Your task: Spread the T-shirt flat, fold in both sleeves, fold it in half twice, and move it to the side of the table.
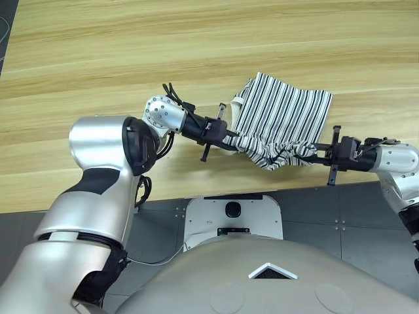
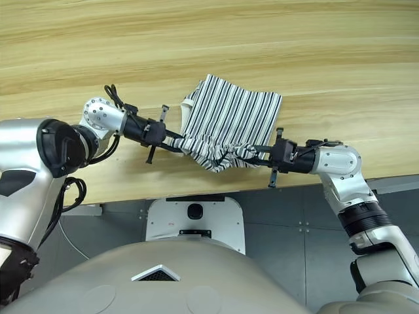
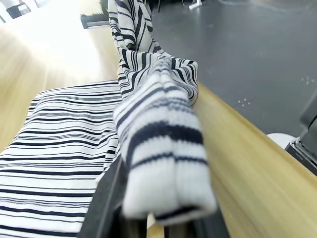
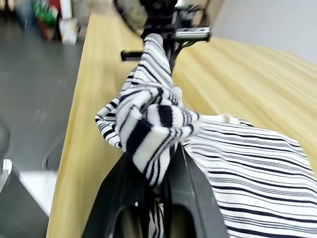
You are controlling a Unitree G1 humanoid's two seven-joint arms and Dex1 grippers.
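The left gripper (image 1: 230,139) and right gripper (image 1: 313,154) both clench the shirt's (image 1: 281,112) near edge, strung between them, the rest lying beyond.

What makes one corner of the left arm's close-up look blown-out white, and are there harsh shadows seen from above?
Left wrist view: strong light glares off the table beyond the T-shirt, whitening the wood there. Left eye view: even lighting, with only soft shadows beneath the left end effector and the T-shirt's bunched near edge. Right wrist view: no such glare on the wood.
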